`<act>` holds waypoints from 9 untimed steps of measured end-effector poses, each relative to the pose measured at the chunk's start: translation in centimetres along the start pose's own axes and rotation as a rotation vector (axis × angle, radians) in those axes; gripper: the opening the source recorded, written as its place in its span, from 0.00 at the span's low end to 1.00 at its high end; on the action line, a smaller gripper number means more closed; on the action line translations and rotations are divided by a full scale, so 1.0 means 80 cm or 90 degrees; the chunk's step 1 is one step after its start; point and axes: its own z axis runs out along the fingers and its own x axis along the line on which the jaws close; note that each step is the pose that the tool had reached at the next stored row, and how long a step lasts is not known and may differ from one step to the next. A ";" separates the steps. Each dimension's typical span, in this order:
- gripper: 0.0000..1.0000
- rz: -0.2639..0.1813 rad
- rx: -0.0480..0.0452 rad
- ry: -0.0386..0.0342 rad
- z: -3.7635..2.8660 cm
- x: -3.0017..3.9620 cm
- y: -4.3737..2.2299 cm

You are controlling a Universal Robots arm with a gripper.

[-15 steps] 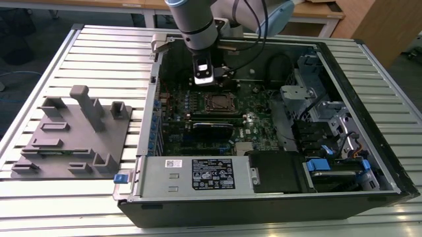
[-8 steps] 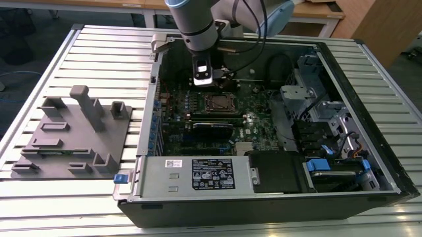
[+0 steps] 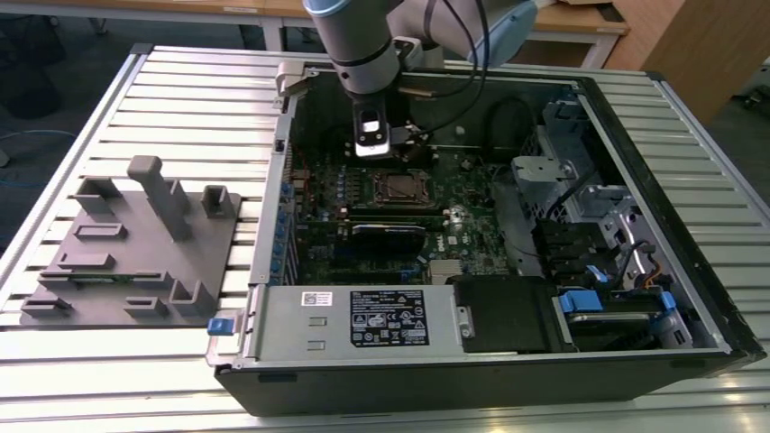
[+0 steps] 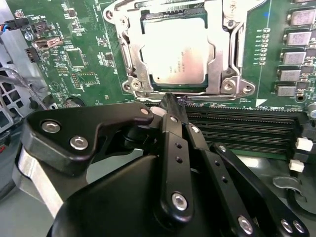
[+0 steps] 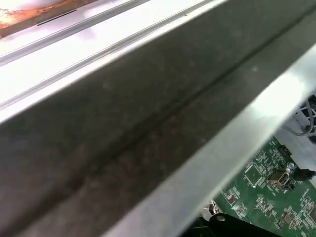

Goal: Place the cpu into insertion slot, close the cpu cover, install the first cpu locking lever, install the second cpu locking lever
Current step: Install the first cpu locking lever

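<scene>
In the exterior view the arm reached down from 12 o'clock into the open computer case [image 3: 481,388], which lay on the slatted metal counter [image 3: 108,379]. The claw [image 3: 407,161] hung low over the green circuit board [image 3: 325,244], with the insertion slot [image 3: 395,188] just beside it at 6 o'clock. A grey moulded fixture [image 3: 132,244] sat on the counter at 9 o'clock from the case, well apart from the claw. The white-labelled power supply box [image 3: 385,316] filled the case's near corner at 6 o'clock from the slot.

In the second wrist view the cpu [image 4: 177,52] rested in the slot with its pale silvery face up. The cpu cover [image 4: 231,49] lay flat around it, and its window framed the chip. The claw [image 4: 169,104] had its 2 black fingers [image 4: 170,143] drawn together to a single tip with nothing between them. That tip stood at the edge of the socket frame, on the side nearest the long black memory slots [image 4: 242,129].

In the first wrist view a grey metal wall of the case [image 5: 148,123] stood close, with a corner of the green board past it.
</scene>
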 end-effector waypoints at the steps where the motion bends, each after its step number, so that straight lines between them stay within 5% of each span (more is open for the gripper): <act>1: 0.10 0.000 -0.0002 0.0003 0.0005 -0.0007 0.0007; 9: 0.10 0.002 0.0010 0.0076 0.0032 -0.0067 0.0053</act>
